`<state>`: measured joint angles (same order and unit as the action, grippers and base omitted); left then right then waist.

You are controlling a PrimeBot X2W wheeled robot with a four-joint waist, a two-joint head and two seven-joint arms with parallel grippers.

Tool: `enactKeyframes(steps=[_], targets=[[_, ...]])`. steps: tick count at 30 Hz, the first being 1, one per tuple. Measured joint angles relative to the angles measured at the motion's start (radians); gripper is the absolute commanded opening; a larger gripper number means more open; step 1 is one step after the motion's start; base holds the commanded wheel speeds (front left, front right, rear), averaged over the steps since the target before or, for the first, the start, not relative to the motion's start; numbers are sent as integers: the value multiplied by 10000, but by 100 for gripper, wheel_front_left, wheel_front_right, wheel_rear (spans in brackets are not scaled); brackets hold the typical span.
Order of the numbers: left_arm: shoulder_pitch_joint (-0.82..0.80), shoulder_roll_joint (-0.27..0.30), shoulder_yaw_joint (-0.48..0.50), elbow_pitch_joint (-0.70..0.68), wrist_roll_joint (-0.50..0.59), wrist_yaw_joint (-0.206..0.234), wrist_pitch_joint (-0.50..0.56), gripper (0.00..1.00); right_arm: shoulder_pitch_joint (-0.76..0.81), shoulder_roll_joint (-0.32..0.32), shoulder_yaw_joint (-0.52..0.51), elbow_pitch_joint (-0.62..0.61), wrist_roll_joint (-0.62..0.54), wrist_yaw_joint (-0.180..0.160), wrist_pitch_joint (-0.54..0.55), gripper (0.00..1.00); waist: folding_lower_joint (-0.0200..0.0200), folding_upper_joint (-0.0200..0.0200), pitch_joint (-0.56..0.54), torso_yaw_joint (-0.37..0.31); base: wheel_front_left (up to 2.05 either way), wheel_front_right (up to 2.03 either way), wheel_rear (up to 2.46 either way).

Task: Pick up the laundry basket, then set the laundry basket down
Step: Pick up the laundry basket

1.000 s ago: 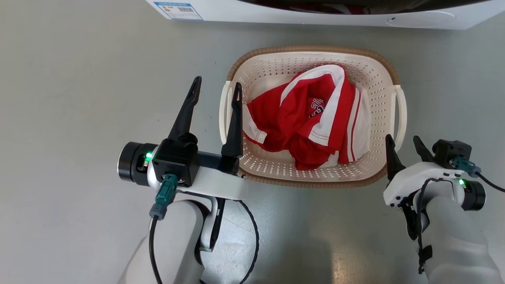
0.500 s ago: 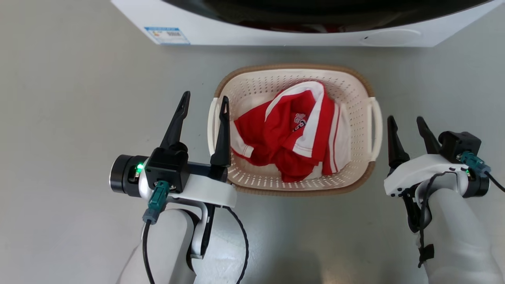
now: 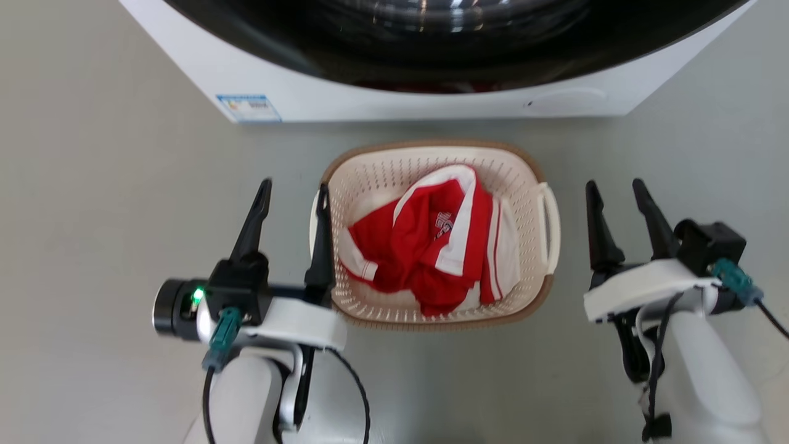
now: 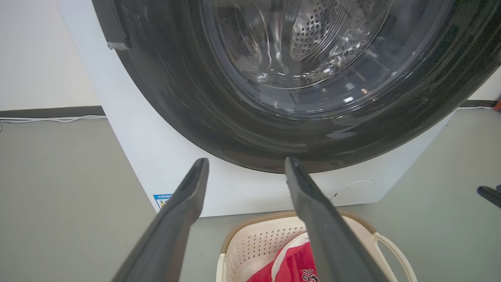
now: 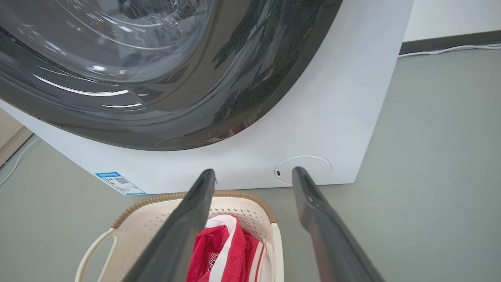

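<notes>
Laundry basket [image 3: 394,179] sits on the floor [image 3: 92,216] before the washer [image 3: 370,105], a red-and-white shirt [image 3: 425,246] inside. Left gripper [image 3: 291,206] and right gripper [image 3: 614,197] flank it, jaws apart, empty.

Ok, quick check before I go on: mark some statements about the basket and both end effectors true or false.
The basket holds a red and white shirt. True.
The right end effector is shut on the basket's handle. False: it is open, beside the handle, floor showing between.
The basket stands in front of the washer. True.
The left end effector is shut. False: its fingers are spread apart.
</notes>
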<state>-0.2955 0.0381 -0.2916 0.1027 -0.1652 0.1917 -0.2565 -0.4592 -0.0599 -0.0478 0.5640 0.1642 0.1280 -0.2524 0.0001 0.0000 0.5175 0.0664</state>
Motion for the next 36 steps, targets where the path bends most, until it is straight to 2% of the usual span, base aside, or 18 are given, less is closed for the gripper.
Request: enactKeyframes(steps=[17, 36], targets=[[2733, 48, 1164, -523, 261, -169, 0, 100, 2964, 77, 276, -2934, 744, -4, 0, 100, -1, 0, -2598, -519, 0, 0, 0], [4508, 94, 1898, -811, 268, -171, 0, 100, 4858, 130, 267, -3902, 1141, -4, 0, 100, -2, 1, -4273, -1021, 0, 0, 0]])
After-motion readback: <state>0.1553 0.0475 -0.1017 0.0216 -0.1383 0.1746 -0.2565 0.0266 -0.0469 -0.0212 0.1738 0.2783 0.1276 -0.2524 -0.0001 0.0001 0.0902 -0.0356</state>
